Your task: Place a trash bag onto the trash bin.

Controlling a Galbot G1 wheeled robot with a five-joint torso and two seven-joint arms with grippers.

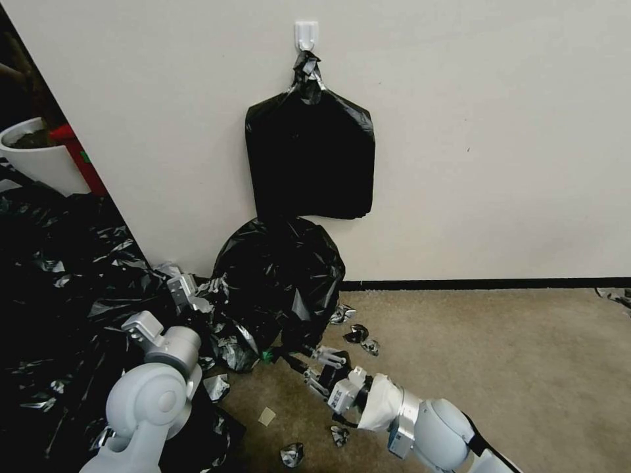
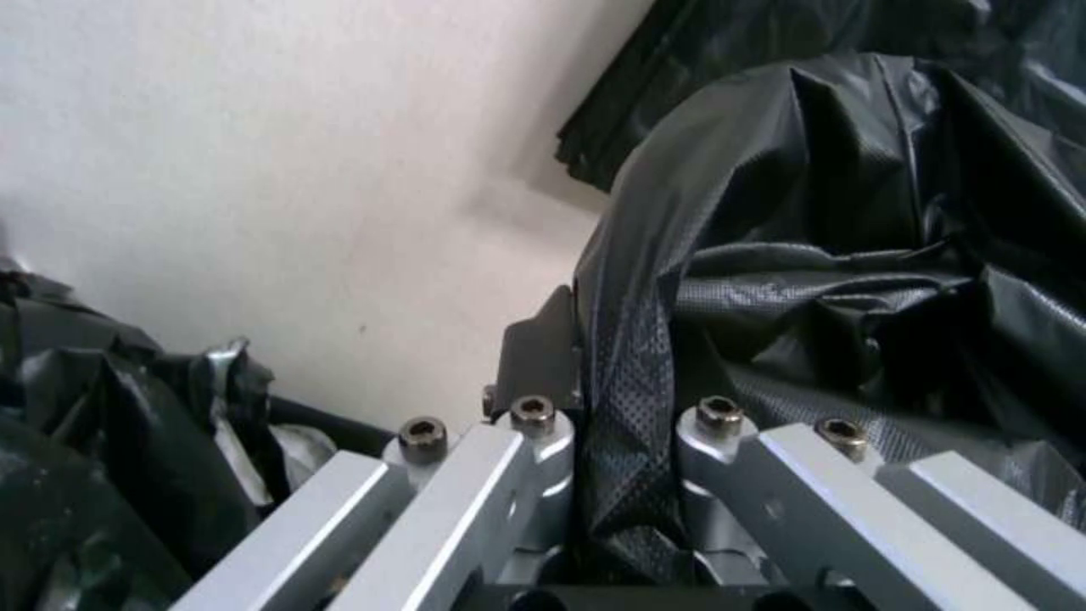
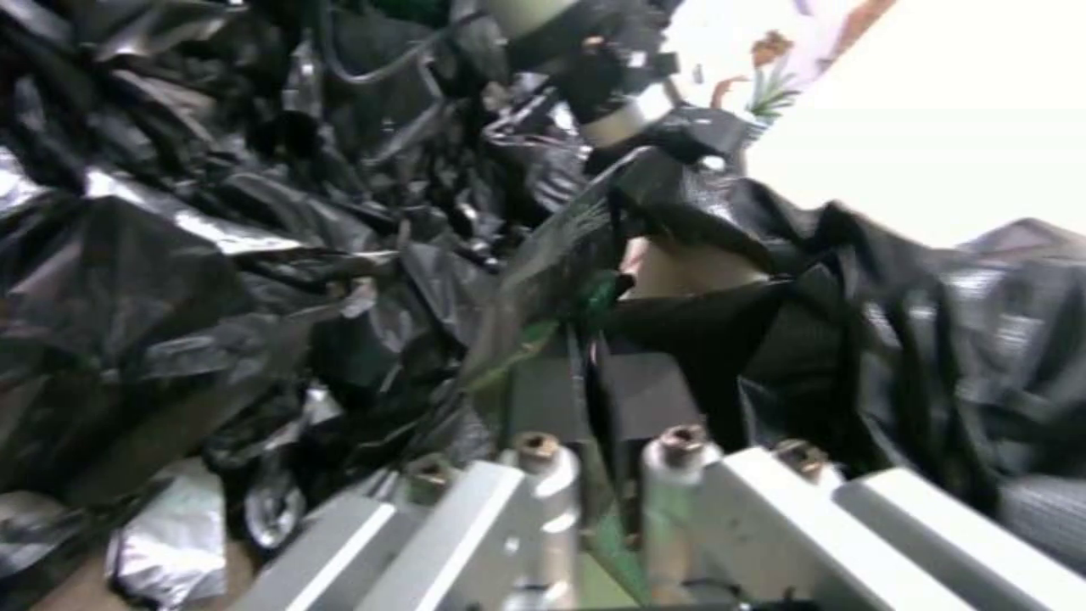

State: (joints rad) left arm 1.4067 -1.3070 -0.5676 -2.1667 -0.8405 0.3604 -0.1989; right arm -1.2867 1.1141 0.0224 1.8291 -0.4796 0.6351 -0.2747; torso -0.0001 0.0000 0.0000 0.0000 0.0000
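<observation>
At the far left a white planter [image 1: 33, 157] with a thick rim stands behind the wall's corner, and in front of it a wide heap of black film [image 1: 59, 295] spreads over the floor [image 1: 499, 368]; neither belongs to the job.

The left pincer [image 1: 187, 292] sits low at the left side of the trash bag [image 1: 279, 282], just in front of the wall [image 1: 493, 131]. In the left wrist view a fold of dimpled black film [image 2: 628, 399] runs straight between its fingers [image 2: 543, 356], so it is clenched on the trash bag, probably to keep that side of the film pulled down.

The trash bag forms a rounded black dome on the floor against the wall. It appears draped over the trash bin [image 3: 685, 271], of which a cream patch shows through a gap in the film in the right wrist view. That would explain the two low grips on opposite sides: to stretch the film over the bin.

Above it a flat black bundle [image 1: 310, 157] hangs by its twisted neck from a white hook [image 1: 306, 34], likely spare bags kept within reach.

The right pincer [image 1: 314, 361] reaches in from the near right to the dome's lower edge, and its fingers [image 3: 543, 395] are closed on a sheet of the film. Torn scraps [image 1: 358, 334] lie around it.

No brand, label or legible writing is visible anywhere.
</observation>
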